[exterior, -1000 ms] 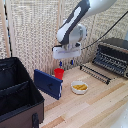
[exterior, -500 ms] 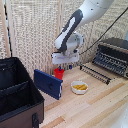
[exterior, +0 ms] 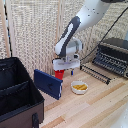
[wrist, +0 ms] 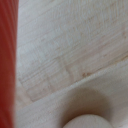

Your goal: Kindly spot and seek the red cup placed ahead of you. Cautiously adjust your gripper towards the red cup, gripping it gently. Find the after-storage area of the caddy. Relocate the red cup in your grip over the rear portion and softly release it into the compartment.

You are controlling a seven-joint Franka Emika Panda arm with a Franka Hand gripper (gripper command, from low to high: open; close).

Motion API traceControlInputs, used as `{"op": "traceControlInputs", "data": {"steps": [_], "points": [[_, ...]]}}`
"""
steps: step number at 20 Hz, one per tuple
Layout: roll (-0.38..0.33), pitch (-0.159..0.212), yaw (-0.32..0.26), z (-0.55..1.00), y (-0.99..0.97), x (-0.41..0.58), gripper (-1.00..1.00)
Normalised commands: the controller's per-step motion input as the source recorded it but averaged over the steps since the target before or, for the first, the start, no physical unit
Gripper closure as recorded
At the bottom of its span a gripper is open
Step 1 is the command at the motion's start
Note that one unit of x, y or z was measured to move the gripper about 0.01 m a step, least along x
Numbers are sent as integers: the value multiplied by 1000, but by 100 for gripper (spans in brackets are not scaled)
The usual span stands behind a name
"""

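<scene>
The red cup (exterior: 59,75) stands on the wooden table behind the dark blue slab. My gripper (exterior: 64,69) is right above it, its white block touching or almost touching the cup's rim. The fingers are open. In the wrist view the red cup (wrist: 7,60) fills one edge as a blurred red band, and one pale fingertip shows at the bottom edge. The black caddy (exterior: 20,102), with its inner partition, stands at the exterior view's left, apart from the cup.
A dark blue book-like slab (exterior: 48,83) leans just in front of the cup. A white bowl with yellow pieces (exterior: 79,87) sits beside it. A black toaster oven (exterior: 113,56) and a rack are at the exterior view's right.
The arm has come down a little onto the red cup. The cup stays in the same place.
</scene>
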Motion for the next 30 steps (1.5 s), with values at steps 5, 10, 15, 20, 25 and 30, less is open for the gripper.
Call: {"op": "traceControlInputs", "data": {"steps": [5,10,15,20,25,30], "points": [[-8,-63,-9,-98,144,80,100],[0,-116,-87,1,79,39,100],[31,24,-54,462,61,61,100],[51,126,0,834,109,41,100],[67,97,0,875,145,106,100],[52,64,0,937,361,156,100]]}}
